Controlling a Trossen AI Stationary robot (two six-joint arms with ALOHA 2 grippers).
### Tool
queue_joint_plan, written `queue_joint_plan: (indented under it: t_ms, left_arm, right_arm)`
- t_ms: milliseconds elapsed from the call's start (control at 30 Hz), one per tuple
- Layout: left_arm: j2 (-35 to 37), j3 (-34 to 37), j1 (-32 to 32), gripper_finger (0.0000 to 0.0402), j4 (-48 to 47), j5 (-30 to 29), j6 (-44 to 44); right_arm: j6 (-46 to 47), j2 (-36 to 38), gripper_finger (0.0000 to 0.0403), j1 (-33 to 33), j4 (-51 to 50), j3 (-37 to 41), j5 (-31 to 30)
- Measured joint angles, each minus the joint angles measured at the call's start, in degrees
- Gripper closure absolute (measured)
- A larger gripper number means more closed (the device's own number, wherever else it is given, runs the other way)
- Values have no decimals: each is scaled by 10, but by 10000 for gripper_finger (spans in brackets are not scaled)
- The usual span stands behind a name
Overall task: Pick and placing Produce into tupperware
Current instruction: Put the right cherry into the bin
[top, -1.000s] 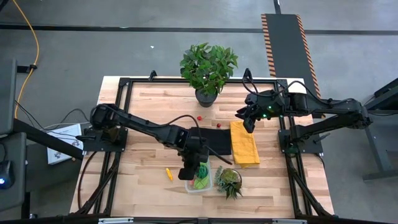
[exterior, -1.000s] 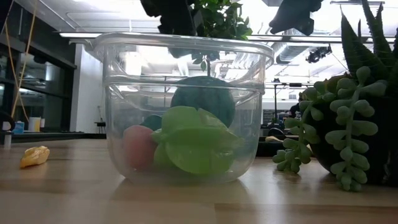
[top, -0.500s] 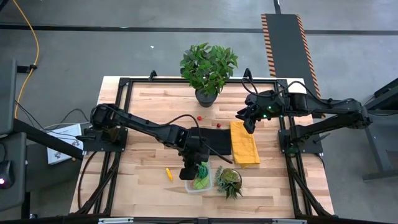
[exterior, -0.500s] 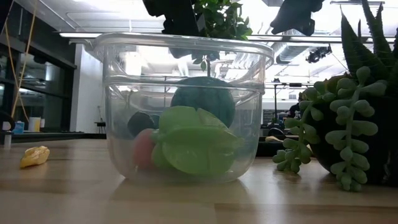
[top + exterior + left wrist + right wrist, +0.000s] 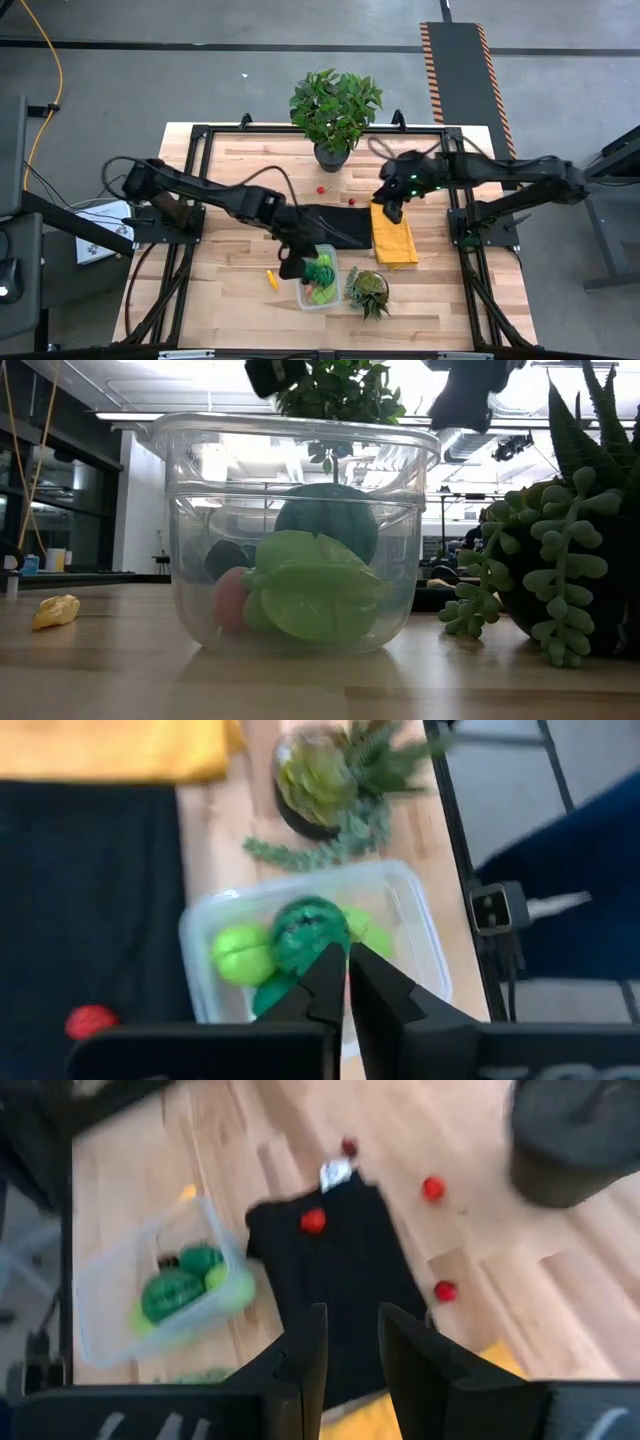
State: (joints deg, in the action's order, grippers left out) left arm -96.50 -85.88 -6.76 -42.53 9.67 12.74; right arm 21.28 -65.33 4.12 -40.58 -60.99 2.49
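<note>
The tupperware (image 5: 318, 287) stands on the wood near the table's front edge and is also in the low view (image 5: 300, 630). It holds produce: a dark green round piece (image 5: 308, 925), light green pieces (image 5: 243, 952) and a pinkish piece (image 5: 230, 600). My left gripper (image 5: 348, 982) is shut and empty, raised over the tupperware (image 5: 293, 266). My right gripper (image 5: 352, 1350) hangs open and empty over the yellow cloth's far end (image 5: 392, 212). One red berry (image 5: 313, 1220) lies on the black cloth (image 5: 335, 225); others (image 5: 432, 1187) rest on the wood.
A small yellow-orange piece (image 5: 271, 279) lies on the wood left of the tupperware. A spiky succulent (image 5: 368, 290) stands right beside the tupperware, and a potted leafy plant (image 5: 335, 110) at the far edge. The yellow cloth (image 5: 395, 240) lies right of the black cloth.
My left gripper has risen over the tupperware. In the low view a dark round piece has landed in the tupperware and the pinkish piece has shifted. My right gripper has edged toward the table's left and near side.
</note>
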Motion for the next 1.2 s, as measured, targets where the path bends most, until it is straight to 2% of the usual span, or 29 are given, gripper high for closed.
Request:
queue_joint_plan:
  t_ms: [133, 333, 700, 933, 1100, 1200]
  left_arm:
    - [40, 0, 0, 381, -26, -55, 18]
    - [99, 0, 0, 395, -86, -137, 59]
    - [193, 0, -40, 400, -219, -272, 164]
    - [243, 0, -105, 400, -259, -376, 252]
    - [259, 0, -137, 401, -289, -413, 307]
    - [261, 0, -145, 400, -320, -430, 347]
  right_arm:
    - [-30, -52, 320, 0, 0, 0, 27]
    - [-61, -101, 320, 10, 24, 0, 25]
    - [-117, -101, 320, 88, 50, 4, 95]
    - [-65, -30, 320, 121, 181, 140, 145]
    - [-1, 35, 320, 108, 298, 230, 150]
    - [11, 66, 320, 101, 331, 264, 141]
